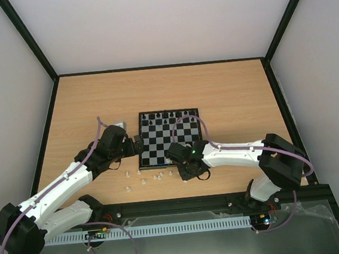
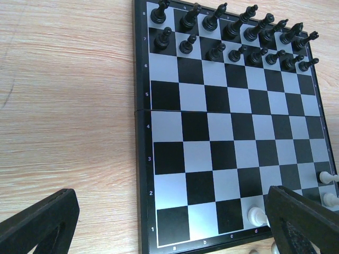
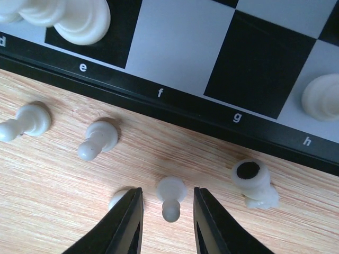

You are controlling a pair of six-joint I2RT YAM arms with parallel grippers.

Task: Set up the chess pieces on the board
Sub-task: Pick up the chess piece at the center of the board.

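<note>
The board [image 1: 159, 147] lies mid-table, with black chess pieces [image 2: 233, 37] standing in its two far rows. A few white pieces stand on the near rows, one on d1 [image 2: 256, 215] and one on e1 [image 3: 69, 16]. Several white pieces [image 1: 144, 179] are scattered on the wood in front of the board. My right gripper [image 3: 167, 194] hangs open just off the near edge around one white pawn [image 3: 171, 197], a gap on each side. My left gripper [image 2: 168, 214] is wide open and empty, by the middle of the board's left edge.
Close to the straddled pawn are another pawn [image 3: 98, 138], a piece half hidden by my left finger [image 3: 117, 198] and a tipped piece showing its dark base [image 3: 253, 180]. A black frame borders the wooden table [image 1: 226, 91].
</note>
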